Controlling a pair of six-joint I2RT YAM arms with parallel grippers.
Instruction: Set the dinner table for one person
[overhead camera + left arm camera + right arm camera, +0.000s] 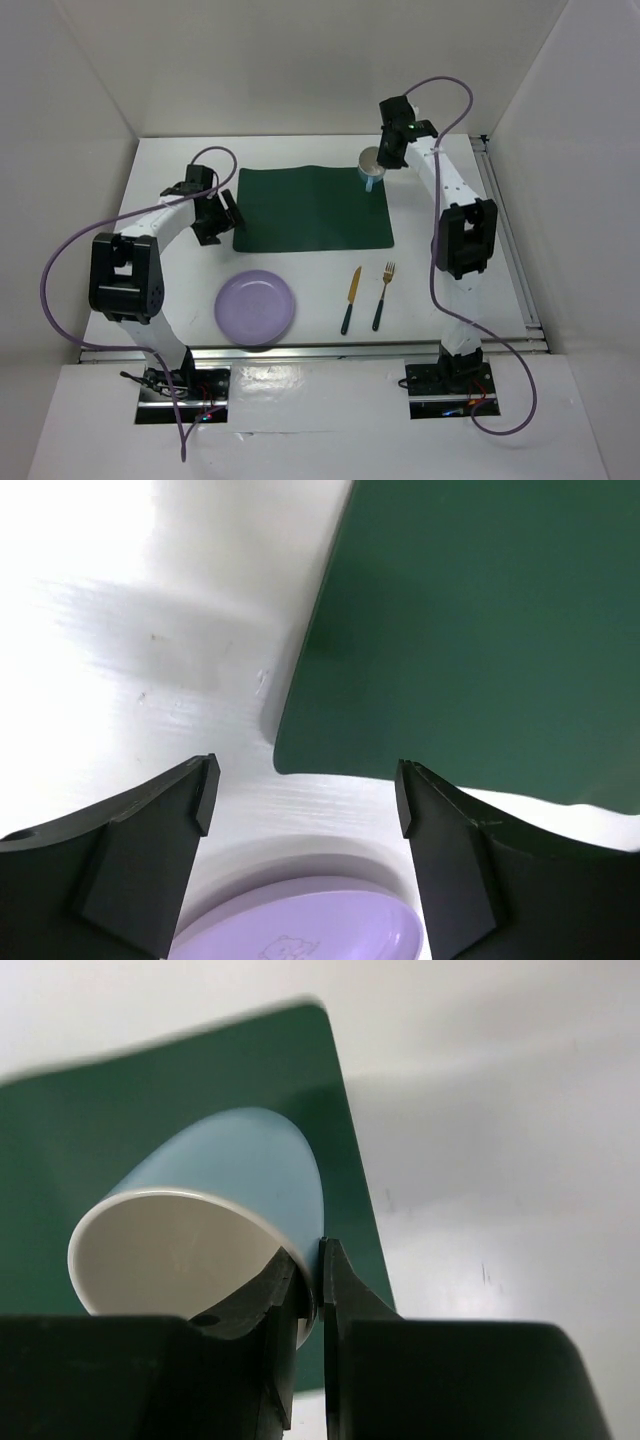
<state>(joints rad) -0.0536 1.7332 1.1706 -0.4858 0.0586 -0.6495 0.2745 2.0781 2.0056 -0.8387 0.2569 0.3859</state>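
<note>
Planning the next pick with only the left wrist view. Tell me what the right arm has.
Observer: The right gripper pinches the rim of a tilted blue cup at the far right corner of the mat.
Operator: Now locate the cutlery.
Observer: A knife and fork lie side by side on the table, right of the plate, on the mat's near side.

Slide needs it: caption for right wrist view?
Right gripper pinching rim of blue cup at corner of green placemat.
</note>
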